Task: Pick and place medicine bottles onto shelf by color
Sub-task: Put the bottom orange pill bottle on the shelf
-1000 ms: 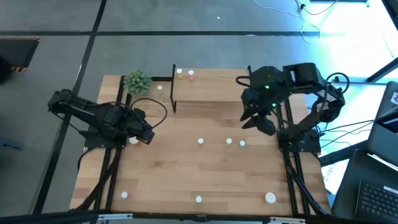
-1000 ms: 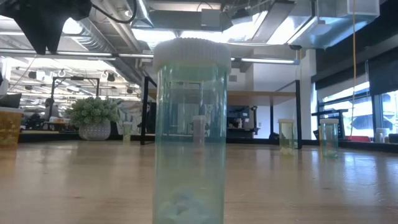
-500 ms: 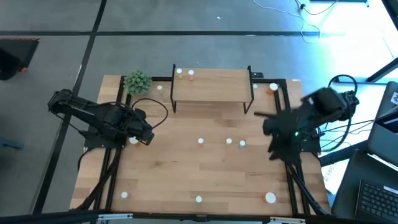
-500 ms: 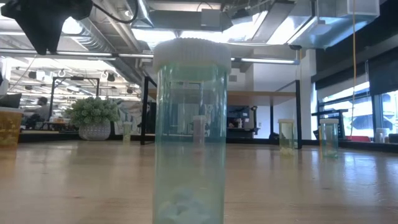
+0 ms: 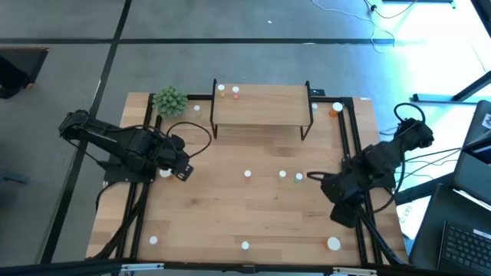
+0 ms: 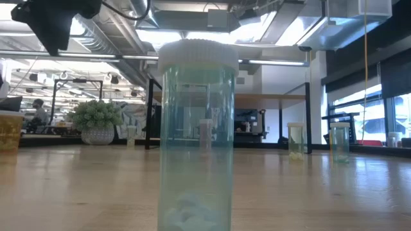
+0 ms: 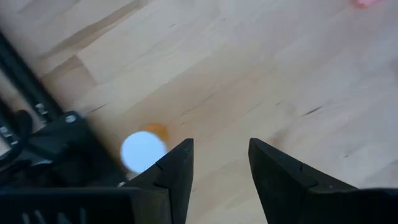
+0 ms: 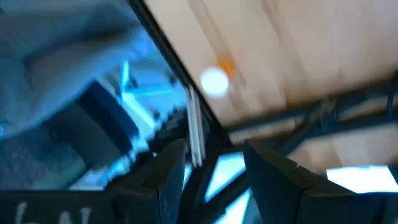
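The shelf (image 5: 261, 106) stands at the table's far middle with two small medicine bottles (image 5: 229, 91) at its left end. Three tiny bottles (image 5: 282, 175) stand on the mid table, and others near the front edge (image 5: 245, 245). My left gripper (image 7: 221, 168) is open, pointing down at the left side. An orange, white-capped bottle (image 7: 143, 149) stands just outside one of its fingers. My right gripper (image 8: 214, 168) is open and holds nothing. It hangs over the table's right side (image 5: 344, 215), and beyond it is an orange bottle (image 8: 216, 79).
A green spiky plant ball (image 5: 169, 100) sits at the far left beside the shelf. A clear teal bottle (image 6: 196, 135) stands right before the low camera. Black frame rails (image 5: 357, 222) run along the table's sides. More bottles (image 5: 336, 107) stand right of the shelf.
My right gripper has swung from the shelf's right end toward the table's right and near edges. It has sunk and rolled about as it went, and stayed open and empty throughout. My left gripper has kept its place, only turning a little at the wrist.
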`<act>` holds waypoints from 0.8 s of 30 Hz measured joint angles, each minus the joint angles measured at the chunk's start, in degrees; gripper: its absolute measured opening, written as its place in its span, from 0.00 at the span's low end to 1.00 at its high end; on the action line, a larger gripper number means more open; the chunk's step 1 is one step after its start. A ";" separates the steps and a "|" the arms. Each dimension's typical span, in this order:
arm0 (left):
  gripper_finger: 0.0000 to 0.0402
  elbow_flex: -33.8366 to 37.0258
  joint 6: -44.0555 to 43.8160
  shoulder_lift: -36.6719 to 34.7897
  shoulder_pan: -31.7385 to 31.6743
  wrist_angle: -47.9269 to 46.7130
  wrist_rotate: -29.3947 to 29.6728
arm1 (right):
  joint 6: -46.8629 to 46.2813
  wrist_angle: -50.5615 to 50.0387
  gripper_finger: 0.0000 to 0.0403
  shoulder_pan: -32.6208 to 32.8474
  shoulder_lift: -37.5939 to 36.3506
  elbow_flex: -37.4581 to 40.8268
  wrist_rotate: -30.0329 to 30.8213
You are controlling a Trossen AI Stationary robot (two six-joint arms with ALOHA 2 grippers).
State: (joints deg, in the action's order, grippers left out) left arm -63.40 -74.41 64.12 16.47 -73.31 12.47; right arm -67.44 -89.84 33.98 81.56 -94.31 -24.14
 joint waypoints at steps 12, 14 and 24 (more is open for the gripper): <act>0.37 0.00 0.00 0.00 0.00 4.62 0.48 | 10.74 6.85 0.42 -0.02 0.00 15.41 -19.10; 0.37 0.00 0.02 0.00 0.00 4.65 0.50 | 11.56 8.15 0.42 -0.02 0.01 16.84 -19.04; 0.37 0.00 16.72 0.00 0.00 9.75 0.50 | 10.69 12.13 0.42 6.16 0.00 18.13 -8.08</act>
State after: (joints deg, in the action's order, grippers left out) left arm -63.40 -57.69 64.12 16.47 -63.56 12.97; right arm -56.75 -77.71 40.14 81.56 -76.18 -32.22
